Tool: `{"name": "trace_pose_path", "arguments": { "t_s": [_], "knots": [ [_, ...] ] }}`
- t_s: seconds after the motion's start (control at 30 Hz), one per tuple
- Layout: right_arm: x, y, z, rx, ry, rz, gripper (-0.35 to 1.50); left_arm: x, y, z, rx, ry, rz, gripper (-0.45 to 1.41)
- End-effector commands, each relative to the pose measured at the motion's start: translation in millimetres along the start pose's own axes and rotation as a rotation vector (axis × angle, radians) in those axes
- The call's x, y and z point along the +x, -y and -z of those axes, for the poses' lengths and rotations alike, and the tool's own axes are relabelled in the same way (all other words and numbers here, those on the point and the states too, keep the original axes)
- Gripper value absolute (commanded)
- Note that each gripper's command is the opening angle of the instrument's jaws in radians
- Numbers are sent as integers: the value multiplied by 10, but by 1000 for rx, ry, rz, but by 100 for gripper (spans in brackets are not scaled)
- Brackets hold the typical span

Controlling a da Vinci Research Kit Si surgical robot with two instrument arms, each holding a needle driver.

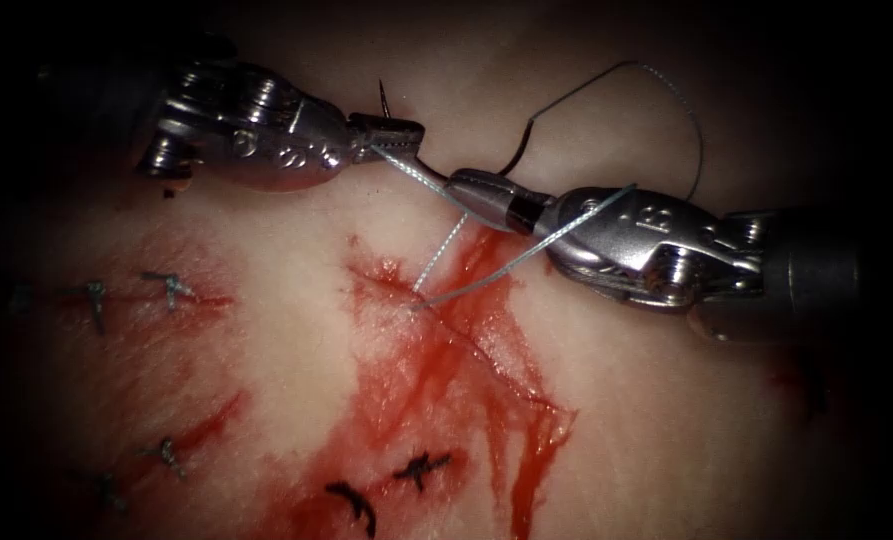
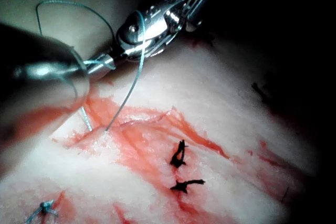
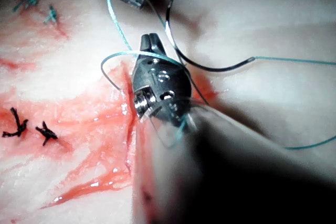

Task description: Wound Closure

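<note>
My left tool (image 1: 391,130) is shut on the thread (image 1: 496,270), and the needle's dark tip sticks up behind its jaws. From there the strand runs to my right tool (image 1: 466,188), behind its jaws, then down into the tissue at the upper end of the cut (image 1: 466,340). A second strand rises from the same spot and crosses over the right tool's wrist. The curved needle (image 1: 556,100) curves behind the jaws of both tools, above the cut, held by neither tool. The right wrist view shows the needle (image 3: 181,51) behind the right jaws (image 3: 152,40).
Red fluid (image 1: 436,400) spreads around the cut. Two dark knotted stitches (image 1: 421,468) sit at its lower end. Several pale blue stitches (image 1: 171,288) close older cuts at the far left. The thread trailing from the needle arcs wide behind the right tool.
</note>
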State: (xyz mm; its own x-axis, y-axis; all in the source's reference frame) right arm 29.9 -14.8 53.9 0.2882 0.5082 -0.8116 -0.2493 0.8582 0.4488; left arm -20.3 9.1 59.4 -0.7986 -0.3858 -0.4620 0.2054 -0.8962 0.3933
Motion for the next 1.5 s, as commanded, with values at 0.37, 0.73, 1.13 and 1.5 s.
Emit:
{"name": "trace_pose_path", "arguments": {
  "t_s": [0.37, 0.73, 1.13, 1.5],
  "knots": [
    [8, 16, -32, 277, -173, 89, -35, -14, -7, -24, 28, -26, 5, -45],
    [18, 31, -53, 328, -514, -79, -35, -15, -38, -48, -6, -6, 56, -45],
    [23, 10, -40, 154, -627, -202, -35, -22, -64, -59, -89, 12, 91, -45],
    [34, 19, -39, -327, -507, -219, -35, -3, -68, -58, -112, -16, 71, -45]
  ]
}}
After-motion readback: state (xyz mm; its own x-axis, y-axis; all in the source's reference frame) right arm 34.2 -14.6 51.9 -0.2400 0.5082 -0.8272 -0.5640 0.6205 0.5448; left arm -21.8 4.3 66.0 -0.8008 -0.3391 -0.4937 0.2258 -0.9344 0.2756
